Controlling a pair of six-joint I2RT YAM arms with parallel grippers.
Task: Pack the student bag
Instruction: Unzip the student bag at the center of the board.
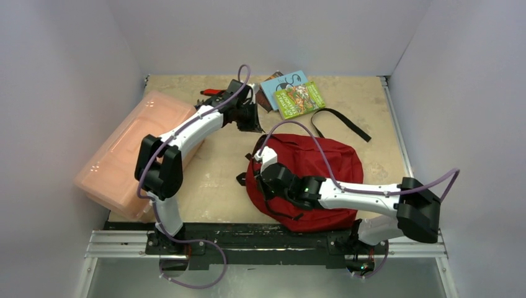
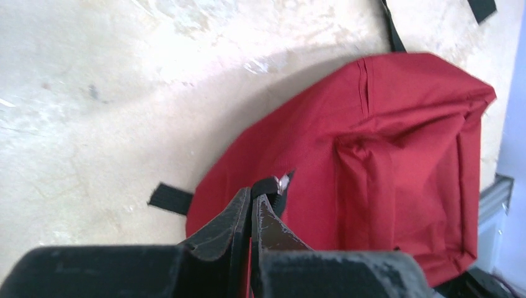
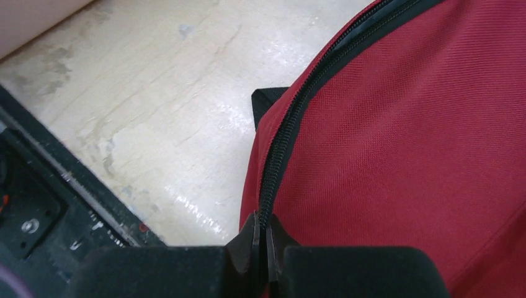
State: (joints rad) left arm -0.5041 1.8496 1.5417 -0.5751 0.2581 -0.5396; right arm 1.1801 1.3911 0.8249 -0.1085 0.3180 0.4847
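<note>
Lettering on the green paperback book beyond the red fabric backpack is partly legible. The left hand pinches its black zipper pull, and the right hand pinches its black zipper seam.

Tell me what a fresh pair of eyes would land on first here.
The red backpack lies flat at the table's near centre-right. The right gripper is pinched on its zipper line at the bag's left edge. The left gripper is closed on a black zipper pull at the bag's far-left corner. A pink box sits at the left, with books at the back.
</note>
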